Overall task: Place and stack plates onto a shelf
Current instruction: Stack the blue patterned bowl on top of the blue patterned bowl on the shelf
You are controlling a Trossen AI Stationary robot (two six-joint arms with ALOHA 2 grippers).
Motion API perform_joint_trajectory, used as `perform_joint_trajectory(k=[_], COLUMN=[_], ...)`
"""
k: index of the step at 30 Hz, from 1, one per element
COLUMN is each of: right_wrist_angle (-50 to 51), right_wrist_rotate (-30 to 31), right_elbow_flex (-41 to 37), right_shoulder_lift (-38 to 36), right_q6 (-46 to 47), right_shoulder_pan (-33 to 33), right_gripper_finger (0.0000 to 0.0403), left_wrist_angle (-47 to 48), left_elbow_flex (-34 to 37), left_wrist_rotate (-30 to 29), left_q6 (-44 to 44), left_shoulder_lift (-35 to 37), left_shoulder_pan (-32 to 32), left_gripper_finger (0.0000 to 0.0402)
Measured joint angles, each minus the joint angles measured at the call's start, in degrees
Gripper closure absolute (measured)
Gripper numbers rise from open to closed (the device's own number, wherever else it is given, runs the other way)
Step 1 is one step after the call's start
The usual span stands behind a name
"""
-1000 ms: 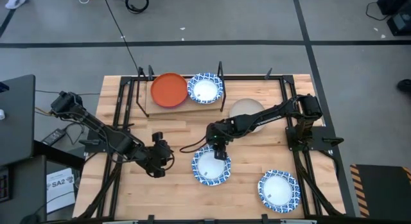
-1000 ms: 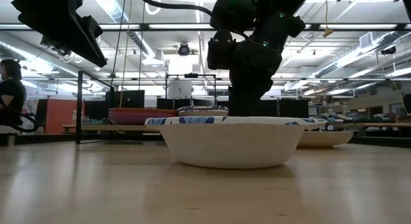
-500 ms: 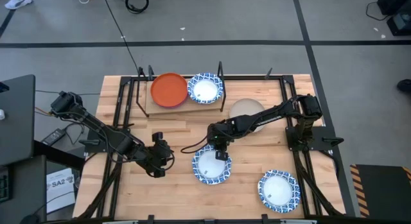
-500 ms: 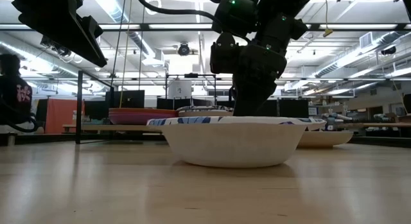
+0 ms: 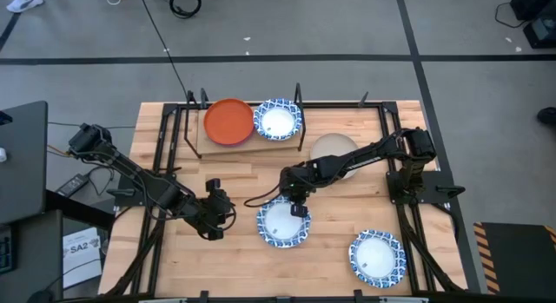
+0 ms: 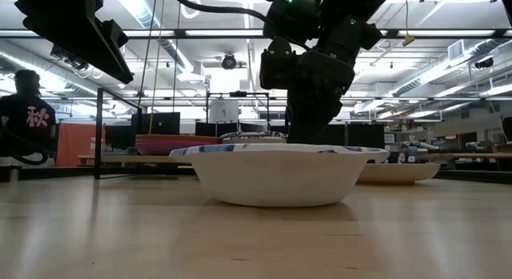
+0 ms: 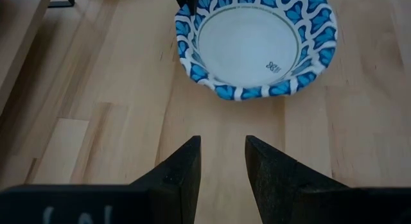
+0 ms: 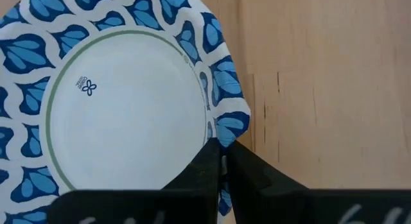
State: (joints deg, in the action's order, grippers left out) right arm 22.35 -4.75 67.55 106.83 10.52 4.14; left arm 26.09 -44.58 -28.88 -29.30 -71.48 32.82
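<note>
The right gripper (image 8: pixel 221 161) is pinching the rim of a blue-and-white plate (image 5: pixel 282 224) at worktop (image 5: pixel 243 177) centre, fingers clamped on it. At its 9 o'clock, the left gripper (image 7: pixel 223 161) is hovering, fingers narrowly parted and holding nothing. The shelf (image 5: pixel 228 148) is sitting at 12 o'clock, carrying an orange plate (image 5: pixel 228 121) and a patterned plate (image 5: pixel 278 119).

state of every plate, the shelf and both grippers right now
right gripper: shut on middle plate rim
middle plate: on table, pinched
shelf: holds two plates
orange plate: on shelf
patterned plate: on shelf
beige plate: on table
corner plate: on table
left gripper: open, empty
</note>
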Motion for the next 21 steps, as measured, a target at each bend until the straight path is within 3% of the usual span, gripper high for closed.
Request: perform_joint_trajectory(k=[12, 21], right_wrist_angle=[0.0, 3.3], right_wrist_rotate=[-1.0, -2.0], right_elbow_flex=[0.1, 6.5], right_shoulder_lift=[-0.1, -0.1], right_q6=[0.2, 0.0], right_shoulder_pan=[-3.1, -6.9], right_gripper_finger=[0.0384, 0.0384], left_wrist_angle=[-0.1, -0.2], left_elbow_flex=[0.0, 0.0], left_wrist_rotate=[0.0, 0.0], left_q6=[0.0, 0.0], left_shoulder_lift=[0.0, 0.0], left_shoulder_pan=[0.0, 0.0], left_gripper_finger=[0.0274, 0.0274])
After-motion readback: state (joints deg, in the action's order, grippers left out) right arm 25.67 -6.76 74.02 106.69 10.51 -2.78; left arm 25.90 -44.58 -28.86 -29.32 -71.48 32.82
